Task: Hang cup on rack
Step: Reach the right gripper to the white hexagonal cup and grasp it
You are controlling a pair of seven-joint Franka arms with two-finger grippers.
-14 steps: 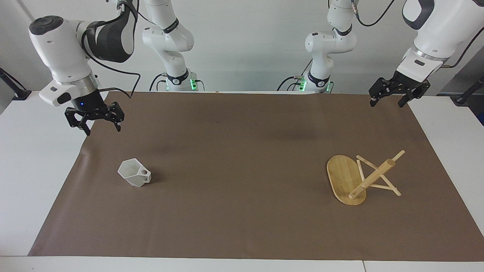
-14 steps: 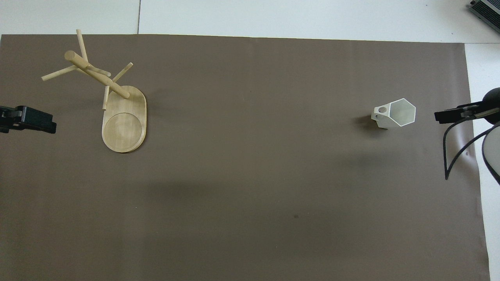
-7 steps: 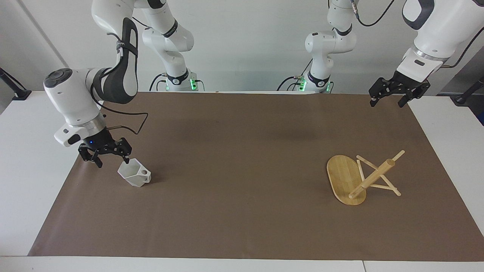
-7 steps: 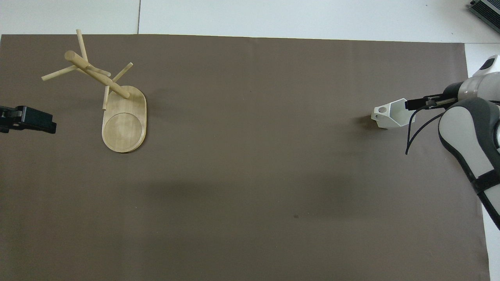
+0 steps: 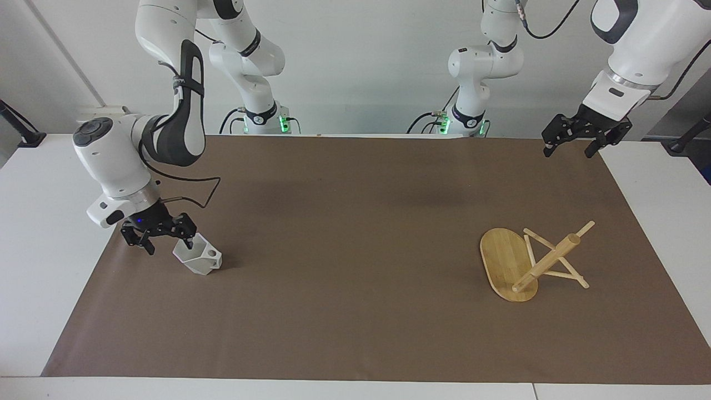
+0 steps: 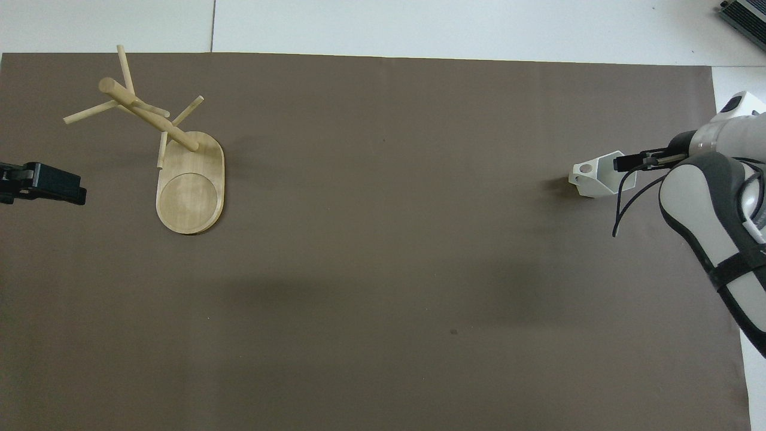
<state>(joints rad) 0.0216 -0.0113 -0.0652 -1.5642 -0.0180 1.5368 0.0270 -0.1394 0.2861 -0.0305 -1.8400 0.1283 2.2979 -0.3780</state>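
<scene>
Covering white table [image 5: 33,233], brown mat [image 5: 355,233]

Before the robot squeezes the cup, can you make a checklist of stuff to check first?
1. Right tool open: ok, its fingers are spread.
2. Right tool down at the cup: ok, one finger is at the rim; whether it sits inside cannot be told.
3. Cup standing with its opening up: ok.
4. Cup's handle free of the tool: ok, it points toward the middle of the table.
5. Rack upright with pegs free: ok, no cup hangs on it.
6. Left tool out of the way: ok, it waits open over the mat's edge, apart from the rack.
</scene>
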